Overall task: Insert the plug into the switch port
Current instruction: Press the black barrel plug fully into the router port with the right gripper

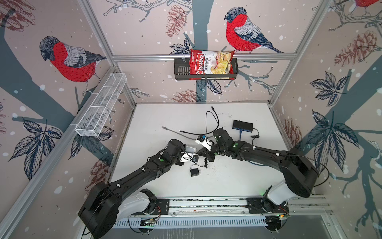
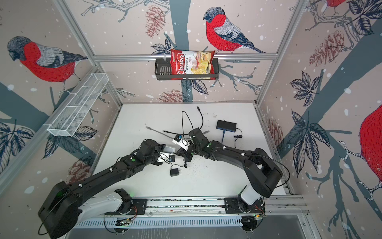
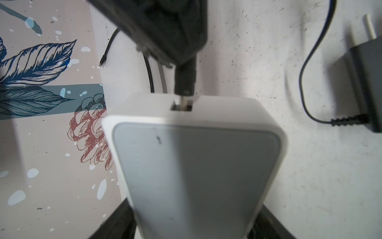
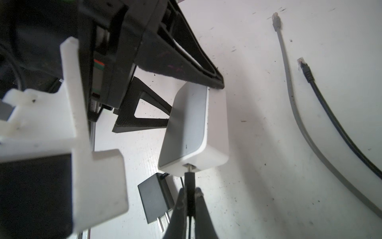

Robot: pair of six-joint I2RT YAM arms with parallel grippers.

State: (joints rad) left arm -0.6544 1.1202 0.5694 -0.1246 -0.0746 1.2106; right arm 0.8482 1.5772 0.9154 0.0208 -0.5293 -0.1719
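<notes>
The switch (image 3: 198,165) is a small white box with a grey top face. My left gripper (image 3: 192,225) is shut on its two sides and holds it over the table; in a top view it is a pale block (image 1: 190,149). The plug (image 4: 189,182) is a black barrel with a metal tip, and my right gripper (image 4: 190,192) is shut on it. The metal tip sits in the opening of the port (image 3: 182,106) on the switch's end face, with the black body still outside. The plug's thin cord runs to a black power adapter (image 1: 194,172) lying on the table.
A black network box (image 1: 242,125) with a blue cable stands at the back right. A grey cable (image 4: 289,87) and a black cable (image 4: 330,115) lie loose behind the grippers. On the walls hang a white wire basket (image 1: 101,107) and a black basket with a chips bag (image 1: 210,64).
</notes>
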